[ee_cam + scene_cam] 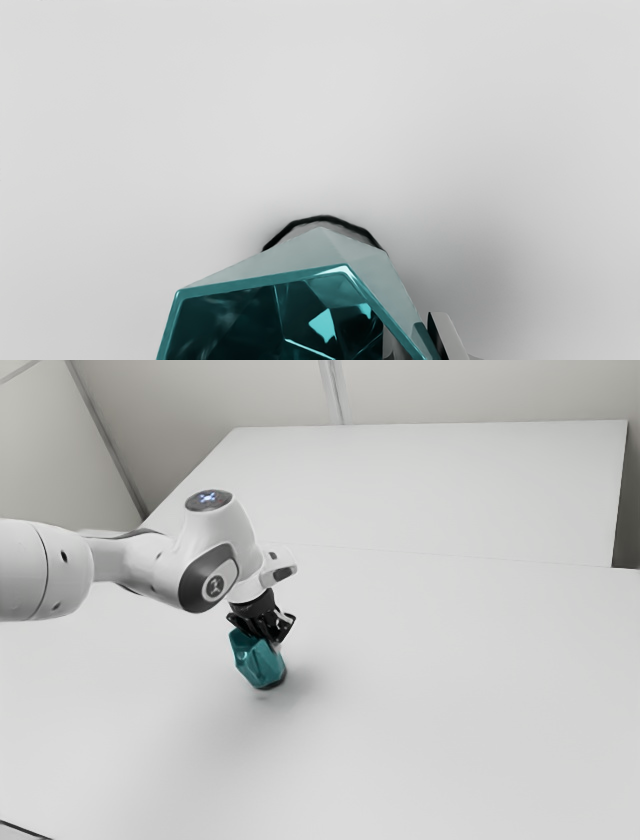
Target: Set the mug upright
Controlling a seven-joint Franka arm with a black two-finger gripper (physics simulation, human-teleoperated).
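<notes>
Teal mug, tilted, its wall pinched between the fingers; bare pale table around.

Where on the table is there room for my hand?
Bare table runs from the mug toward the exterior view's right and bottom, and behind the gripper toward the far edge. It's crowded at the tilted mug, gripped by its wall, and under the arm.
</notes>
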